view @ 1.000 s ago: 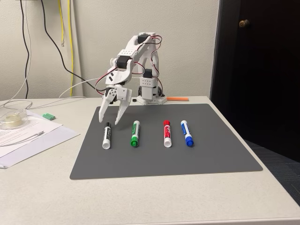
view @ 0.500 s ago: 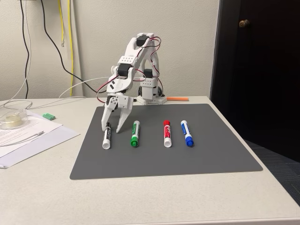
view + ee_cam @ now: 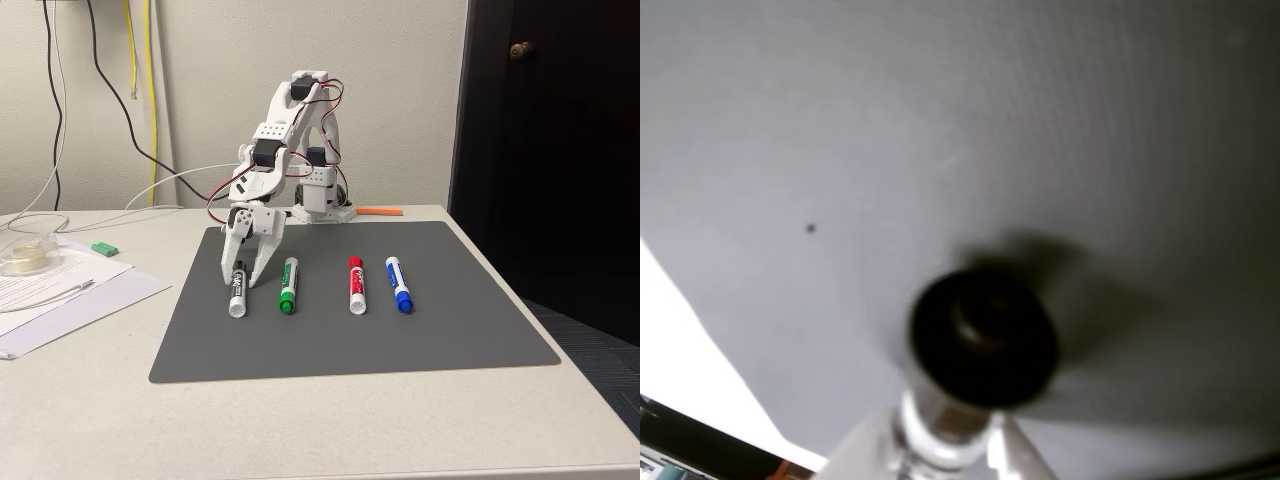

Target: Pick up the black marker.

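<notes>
Black marker (image 3: 238,290) lengthwise, cap toward arm base

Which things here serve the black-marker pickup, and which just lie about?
In the job: black marker, gripper closed around it, grey mat.

Lying about: green marker, red marker, blue marker, papers, wall cables.
</notes>
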### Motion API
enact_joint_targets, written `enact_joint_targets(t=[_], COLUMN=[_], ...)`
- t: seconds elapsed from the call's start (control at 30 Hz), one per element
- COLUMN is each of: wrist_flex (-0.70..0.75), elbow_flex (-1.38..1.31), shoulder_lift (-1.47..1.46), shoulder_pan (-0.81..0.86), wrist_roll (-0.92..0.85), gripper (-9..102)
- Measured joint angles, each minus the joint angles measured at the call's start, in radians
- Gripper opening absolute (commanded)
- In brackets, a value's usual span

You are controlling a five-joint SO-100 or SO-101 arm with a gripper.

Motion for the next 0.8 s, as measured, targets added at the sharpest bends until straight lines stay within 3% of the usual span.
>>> enact_joint_targets(t=[0.8], wrist_flex=[0.011], elbow_flex=[-0.008], shoulder_lift=[0.012], shoulder_pan=[0.000], wrist_roll=[0.014], gripper=[0])
